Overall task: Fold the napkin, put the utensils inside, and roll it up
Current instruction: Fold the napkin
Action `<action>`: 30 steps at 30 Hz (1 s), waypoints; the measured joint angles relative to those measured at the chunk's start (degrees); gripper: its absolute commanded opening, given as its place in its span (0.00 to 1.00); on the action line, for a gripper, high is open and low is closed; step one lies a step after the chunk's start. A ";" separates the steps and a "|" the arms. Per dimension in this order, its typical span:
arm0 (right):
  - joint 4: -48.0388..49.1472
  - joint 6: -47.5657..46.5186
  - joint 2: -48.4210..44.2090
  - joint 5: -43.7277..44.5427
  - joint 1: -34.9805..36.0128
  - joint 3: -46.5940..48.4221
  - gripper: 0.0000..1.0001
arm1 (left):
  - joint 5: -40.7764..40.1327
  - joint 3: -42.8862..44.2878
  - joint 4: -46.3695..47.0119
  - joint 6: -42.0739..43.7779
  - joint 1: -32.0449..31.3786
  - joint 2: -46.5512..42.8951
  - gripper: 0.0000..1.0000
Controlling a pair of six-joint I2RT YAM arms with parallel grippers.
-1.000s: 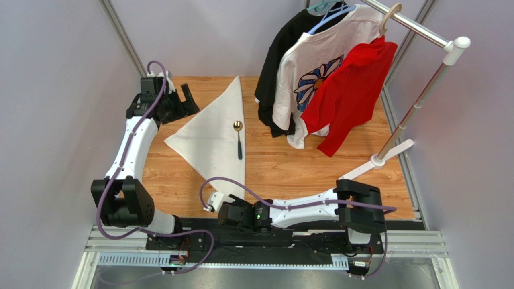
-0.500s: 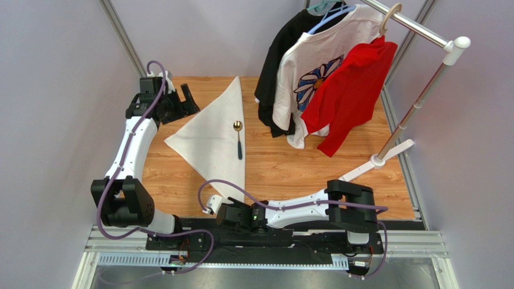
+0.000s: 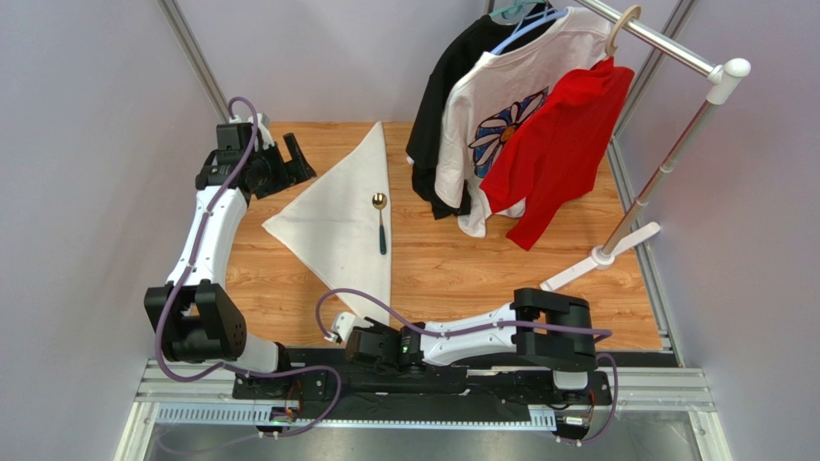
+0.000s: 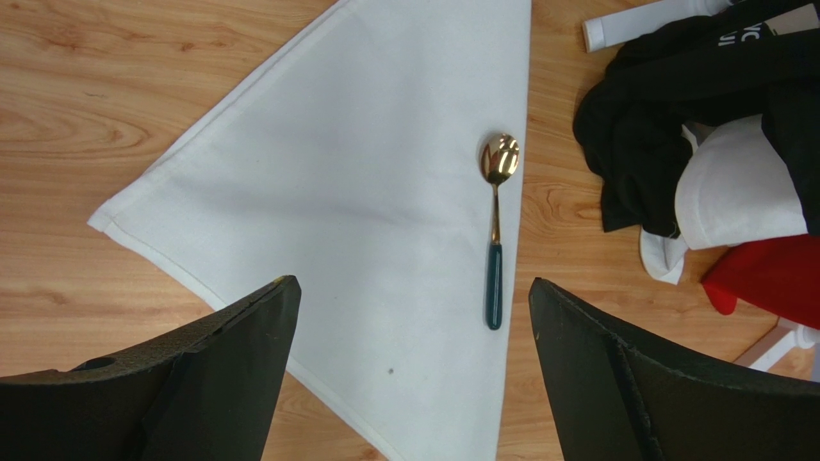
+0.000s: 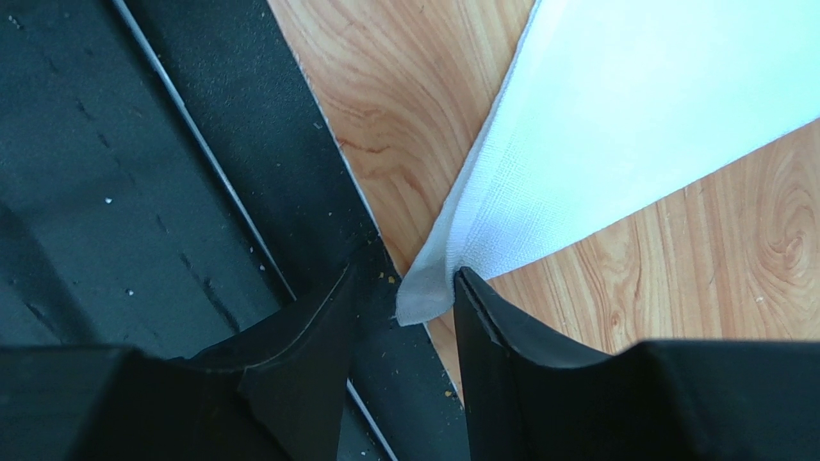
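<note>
The white napkin (image 3: 337,216) lies flat on the wooden table, folded into a triangle. It also shows in the left wrist view (image 4: 366,192). The spoon (image 3: 380,221) lies along its right edge, gold bowl away from me, dark handle toward me, also in the left wrist view (image 4: 495,240). My left gripper (image 3: 292,161) is open and empty, above the napkin's left corner (image 4: 412,283). My right gripper (image 3: 371,328) is at the table's near edge. Its jaws stand apart, and the napkin's near corner (image 5: 423,298) lies between the fingertips (image 5: 404,279), touching one finger.
A clothes rack (image 3: 664,163) stands at the back right with a black shirt (image 3: 448,86), a white flower-print T-shirt (image 3: 491,125) and a red shirt (image 3: 558,144) hanging low over the table. A black strip (image 5: 173,144) runs along the table's near edge.
My right gripper has lowered a little toward the table. My left gripper has barely moved. The napkin and spoon have not moved.
</note>
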 measured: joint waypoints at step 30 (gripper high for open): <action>-3.69 2.54 1.31 3.43 1.14 2.62 0.00 | 7.37 -1.29 1.25 -2.58 3.72 1.79 0.98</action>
